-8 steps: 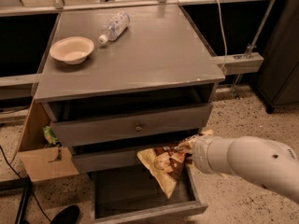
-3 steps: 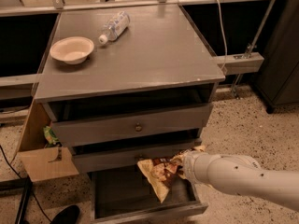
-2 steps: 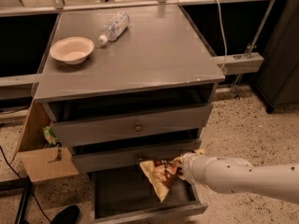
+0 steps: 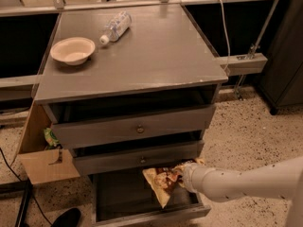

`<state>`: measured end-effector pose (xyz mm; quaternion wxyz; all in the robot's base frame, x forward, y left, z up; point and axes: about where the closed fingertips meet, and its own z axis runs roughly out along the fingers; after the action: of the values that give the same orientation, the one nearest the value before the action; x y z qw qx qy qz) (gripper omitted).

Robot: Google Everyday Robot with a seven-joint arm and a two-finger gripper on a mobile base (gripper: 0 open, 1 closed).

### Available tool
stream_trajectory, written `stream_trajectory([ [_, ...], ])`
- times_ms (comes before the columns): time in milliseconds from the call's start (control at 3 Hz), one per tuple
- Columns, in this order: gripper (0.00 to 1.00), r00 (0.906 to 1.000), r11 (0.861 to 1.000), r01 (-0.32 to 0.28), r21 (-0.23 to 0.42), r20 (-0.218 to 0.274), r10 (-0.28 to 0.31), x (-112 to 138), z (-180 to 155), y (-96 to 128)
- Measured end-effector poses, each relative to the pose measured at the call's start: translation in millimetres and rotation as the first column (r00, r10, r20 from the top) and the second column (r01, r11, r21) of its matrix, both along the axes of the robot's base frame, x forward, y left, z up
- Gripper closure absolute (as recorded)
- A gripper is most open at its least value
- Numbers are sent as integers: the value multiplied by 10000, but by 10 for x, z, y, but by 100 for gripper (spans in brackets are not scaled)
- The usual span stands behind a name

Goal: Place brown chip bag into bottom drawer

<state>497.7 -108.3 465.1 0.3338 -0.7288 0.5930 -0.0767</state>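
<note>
Low in the frame, the bottom drawer (image 4: pixel 118 193) is pulled open. Over its right half hangs the brown chip bag (image 4: pixel 160 182), its long axis slanting down-left from the gripper (image 4: pixel 183 176), which clasps its upper right edge. The bag's lower tip possibly touches the drawer floor; foil hides the grip itself.

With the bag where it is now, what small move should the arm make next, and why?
Probably lower the claw a little more: it holds the brown chip bag over the open bottom drawer, and most of the bag hangs above the drawer floor.
</note>
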Motion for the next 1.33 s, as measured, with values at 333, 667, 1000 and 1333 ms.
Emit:
stream_trajectory([
  [333,100,9999,9995,96,286,92,-99,-11,-293,67],
  [667,100,9972,9952,-337,922,694,274,72,-924,310],
  [1000,100,9972,9952,-337,922,694,274,72,-924,310],
  [1333,100,9966,9943,-364,999,778,287,116,-1047,332],
])
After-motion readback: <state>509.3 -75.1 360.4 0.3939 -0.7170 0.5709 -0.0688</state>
